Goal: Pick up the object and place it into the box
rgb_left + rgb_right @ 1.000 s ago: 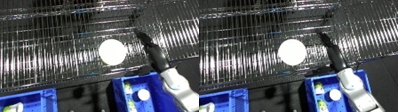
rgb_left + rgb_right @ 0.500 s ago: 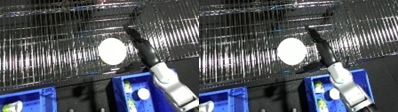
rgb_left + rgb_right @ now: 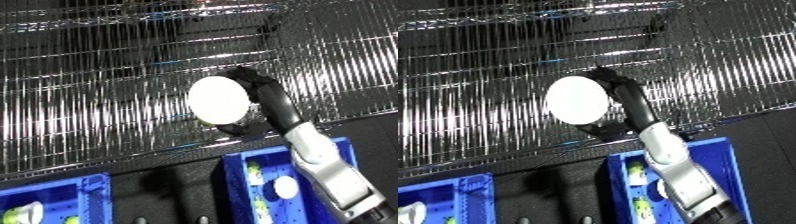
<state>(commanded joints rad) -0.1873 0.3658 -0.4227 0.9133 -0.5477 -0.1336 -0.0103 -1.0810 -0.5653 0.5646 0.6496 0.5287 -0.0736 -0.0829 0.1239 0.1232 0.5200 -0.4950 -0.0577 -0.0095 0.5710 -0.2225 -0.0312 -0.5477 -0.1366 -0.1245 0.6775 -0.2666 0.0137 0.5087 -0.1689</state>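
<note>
Wire shelf (image 3: pixel 89 115) above, blue bin (image 3: pixel 240 175) below.
Your right hand (image 3: pixel 620 107) curls fingers and thumb round the white ball (image 3: pixel 577 100) on the shelf.

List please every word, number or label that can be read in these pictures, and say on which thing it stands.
None can be read.
White round object on the wire shelf: plain, no print shows.
Right hand beside it: no marking shows.
Blue bins below: no label shows; the small things inside are too blurred to read.

A white and silver forearm (image 3: pixel 324 162) ends in a slim black robot hand (image 3: pixel 266 102).
</note>
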